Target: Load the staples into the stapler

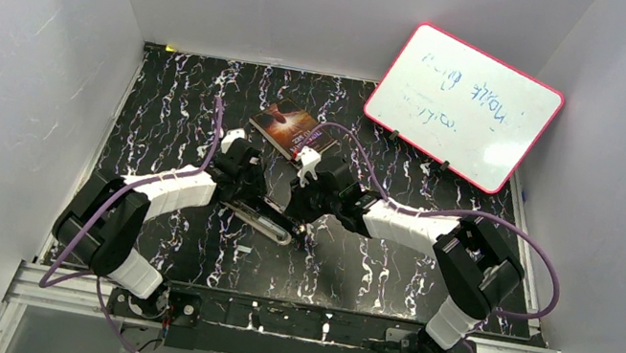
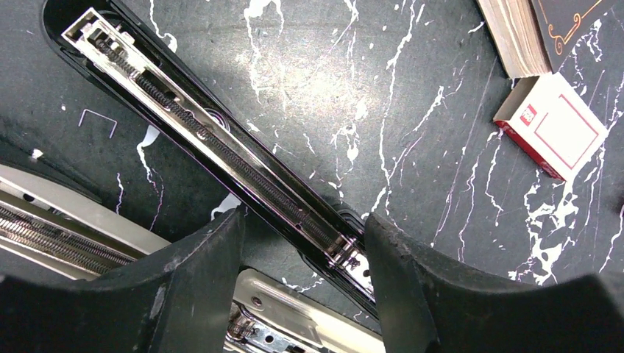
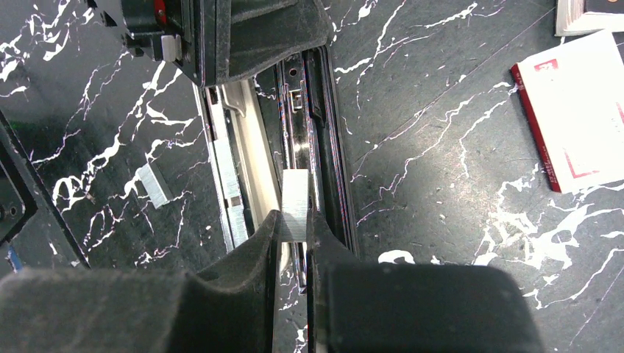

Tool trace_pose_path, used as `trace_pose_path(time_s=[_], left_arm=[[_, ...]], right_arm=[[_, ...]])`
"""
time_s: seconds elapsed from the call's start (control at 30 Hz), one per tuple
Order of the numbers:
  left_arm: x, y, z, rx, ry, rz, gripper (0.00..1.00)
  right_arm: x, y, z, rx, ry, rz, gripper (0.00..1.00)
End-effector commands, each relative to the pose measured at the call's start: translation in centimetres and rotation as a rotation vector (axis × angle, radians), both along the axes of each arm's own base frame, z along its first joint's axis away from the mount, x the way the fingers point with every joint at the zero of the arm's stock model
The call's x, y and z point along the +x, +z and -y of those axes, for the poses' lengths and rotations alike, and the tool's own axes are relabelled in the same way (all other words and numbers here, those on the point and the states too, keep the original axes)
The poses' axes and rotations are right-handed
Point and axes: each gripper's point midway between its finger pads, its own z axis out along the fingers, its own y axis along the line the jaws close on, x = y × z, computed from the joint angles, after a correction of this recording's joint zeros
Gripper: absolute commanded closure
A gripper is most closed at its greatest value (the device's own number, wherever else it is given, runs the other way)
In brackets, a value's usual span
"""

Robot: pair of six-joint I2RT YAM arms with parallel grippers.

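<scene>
Pinching a short silver strip of staples (image 3: 296,204) between their dark pads, the right arm's fingers (image 3: 243,272) were nearly pressed together, with only the strip's width between them. The strip stood upright in that grip, directly over the long open channel of the stapler (image 3: 315,118). Whether it touched the metal could not be told.

The stapler lay opened out on the black, white-veined counter (image 1: 388,277), near the middle and between the two arms. Seen from the left wrist, its chrome rail and coiled spring (image 2: 221,151) ran diagonally across the view. The left arm's fingers (image 2: 191,287) stood spread on either side of the rail's hinge end. One finger was close against the black casing, but whether they truly clamped it could not be told.

A second loose strip (image 3: 154,184) lay flat on the counter just beside the stapler. A single bent staple (image 2: 98,121) lay apart from it. The small white-and-red box (image 2: 552,125) rested closed on the counter, just beside a book (image 1: 288,129). A pink-framed whiteboard (image 1: 462,106) leaned against the far right wall.
</scene>
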Motion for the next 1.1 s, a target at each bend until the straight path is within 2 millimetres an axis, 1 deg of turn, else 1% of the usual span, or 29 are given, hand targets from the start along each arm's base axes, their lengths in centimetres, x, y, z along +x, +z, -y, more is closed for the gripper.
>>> trace_pose_path(time_s=[0.0,0.3,0.43,0.63,1.07], left_arm=[[-1.9,-0.9,-1.9,0.086,0.006,-0.069,0.40],[-2.4,-0.9,-2.3,0.098,0.012,-0.079,0.40],[-2.6,-0.9,-2.4,0.098,0.015,-0.081,0.43],[-2.5,-0.8,-2.4,0.097,0.014,-0.075,0.44],[-2.7,-0.8,-2.5,0.102,0.016,-0.081,0.39]], right_arm=[[1.2,2.8,-1.8,0.085,-0.034,0.045,1.00],[1.4,3.0,-2.1,0.084,-0.049,0.052,1.00],[1.3,2.9,-2.2,0.083,-0.046,0.052,1.00],[1.2,3.0,-2.3,0.084,-0.031,0.057,1.00],[0.6,3.0,-2.9,0.089,-0.022,0.047,1.00]])
